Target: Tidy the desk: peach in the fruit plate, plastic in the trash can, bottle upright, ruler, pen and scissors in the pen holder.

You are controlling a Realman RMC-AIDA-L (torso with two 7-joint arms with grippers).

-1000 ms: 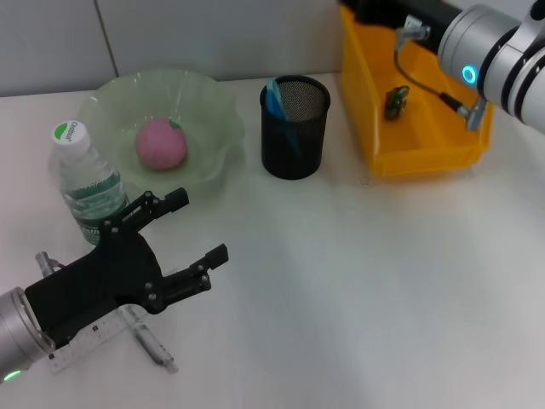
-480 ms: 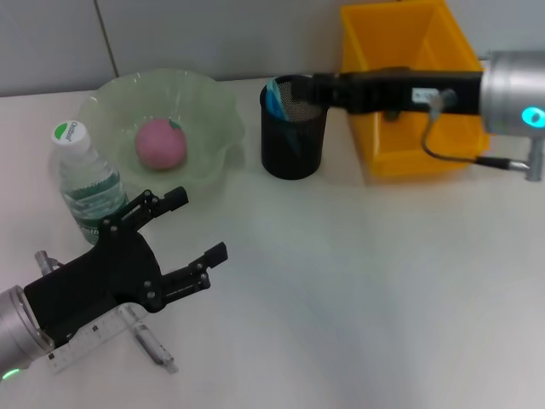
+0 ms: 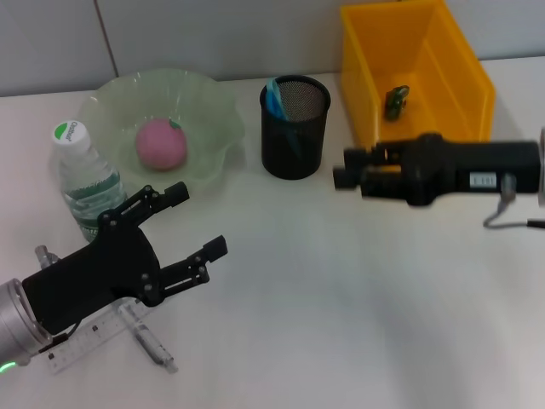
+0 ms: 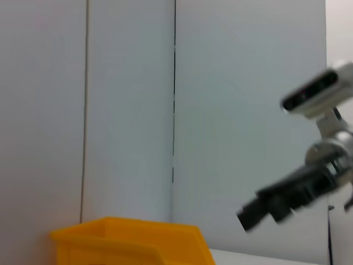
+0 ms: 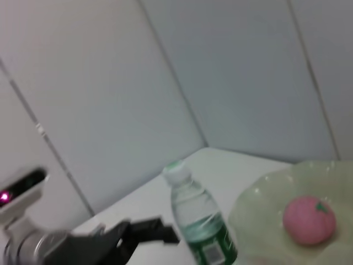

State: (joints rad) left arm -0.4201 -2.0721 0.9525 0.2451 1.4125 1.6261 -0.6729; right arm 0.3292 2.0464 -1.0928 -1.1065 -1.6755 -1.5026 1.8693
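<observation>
On the white desk (image 3: 341, 298), the pink peach (image 3: 162, 143) lies in the pale-green fruit plate (image 3: 111, 102). Beside the plate the bottle (image 3: 85, 183) stands upright. The scissors (image 3: 274, 98) stick out of the black mesh pen holder (image 3: 294, 128). A dark-green plastic scrap (image 3: 395, 100) lies inside the yellow trash can (image 3: 375, 77). My left gripper (image 3: 202, 220) hovers open at the front left, above the clear ruler (image 3: 81, 345) and the grey pen (image 3: 149, 341). My right gripper (image 3: 342, 168) is open and holds nothing, in front of the trash can, right of the pen holder.
The right wrist view shows the bottle (image 5: 201, 226), the peach (image 5: 309, 220) in the plate (image 5: 265, 204) and the left gripper (image 5: 160, 232). In the left wrist view are the trash can (image 4: 127, 243) and the right gripper (image 4: 248, 218). A wall stands behind the desk.
My right arm has swung away from above the trash can and come down in front of it, toward the pen holder's right side. The plastic stays in the can. My left gripper has barely moved.
</observation>
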